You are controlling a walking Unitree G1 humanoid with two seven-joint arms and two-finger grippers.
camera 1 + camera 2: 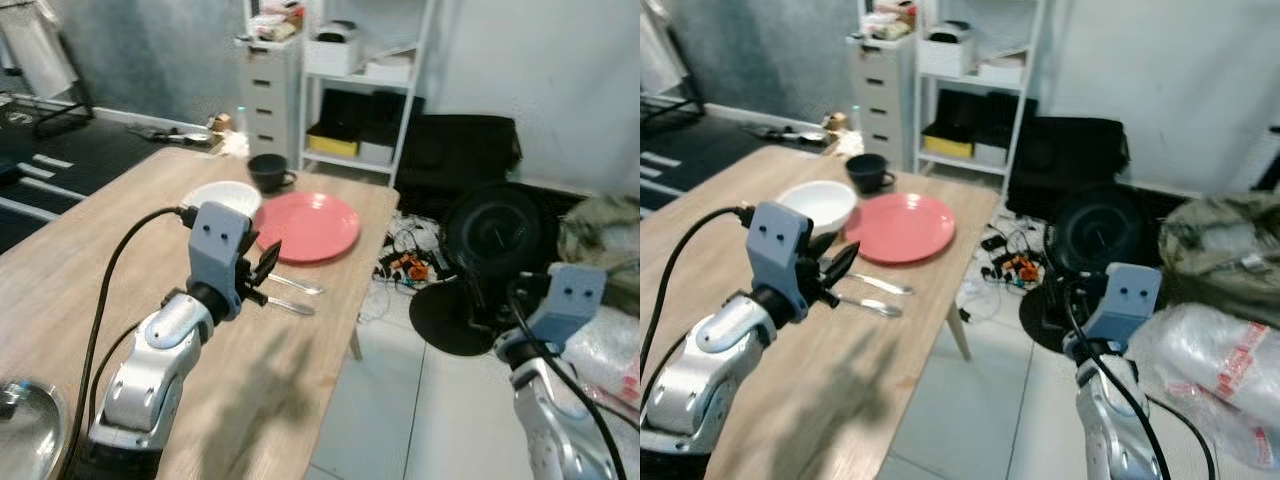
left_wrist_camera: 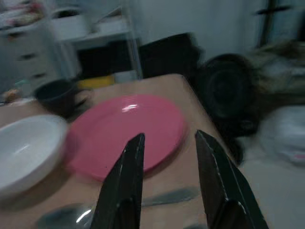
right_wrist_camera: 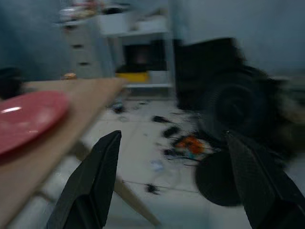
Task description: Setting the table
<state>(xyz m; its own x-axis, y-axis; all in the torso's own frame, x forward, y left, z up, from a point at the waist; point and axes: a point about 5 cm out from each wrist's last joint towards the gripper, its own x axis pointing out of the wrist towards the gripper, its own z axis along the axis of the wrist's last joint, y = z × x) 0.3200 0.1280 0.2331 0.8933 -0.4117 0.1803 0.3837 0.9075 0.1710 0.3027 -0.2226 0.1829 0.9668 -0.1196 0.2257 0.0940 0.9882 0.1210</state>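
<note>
A pale wooden table [image 1: 60,290] is seen with a place partly laid at its far right corner. A round pink plate [image 1: 308,226] lies flat there, smooth and glossy, with a white bowl [image 1: 220,197] touching its left edge and a dark cup [image 1: 268,172] just beyond both.

Two metal utensils [image 1: 290,295] lie on the near side of the plate, side by side, their long axes running left to right along the table — parallel to the plate's near edge. Whether they are spoons, knives or forks cannot be told for certain.

The left gripper [image 2: 167,157] is held just above the utensils, its jaws parted a little and empty, pointed toward the plate. The utensils lie directly beneath and slightly to the right, so this arm is plainly the nearer.

The right gripper [image 3: 176,176] is held off the table's right edge over the floor — jaws spread wide, nothing held.
</note>
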